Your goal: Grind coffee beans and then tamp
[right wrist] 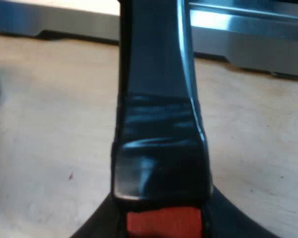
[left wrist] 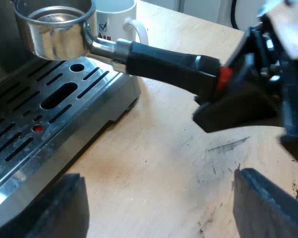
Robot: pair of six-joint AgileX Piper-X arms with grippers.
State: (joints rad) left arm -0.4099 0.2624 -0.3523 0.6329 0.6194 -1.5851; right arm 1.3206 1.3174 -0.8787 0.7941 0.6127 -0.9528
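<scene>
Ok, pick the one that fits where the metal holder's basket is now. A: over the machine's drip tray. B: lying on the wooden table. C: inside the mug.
A: the metal holder has its basket above the slotted drip tray, with the right gripper closed on the handle's red end; the mug stands apart.

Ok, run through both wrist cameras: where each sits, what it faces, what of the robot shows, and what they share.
Left wrist view: on the left arm, looking down across the table at the drip tray of the machine, the holder above it and a mug beyond; the fingers of the left gripper stand wide apart up close.
Right wrist view: on the right arm, looking along the holder's handle towards the machine; the right gripper clamps the red end.
Shared: holder handle, machine, table.
</scene>
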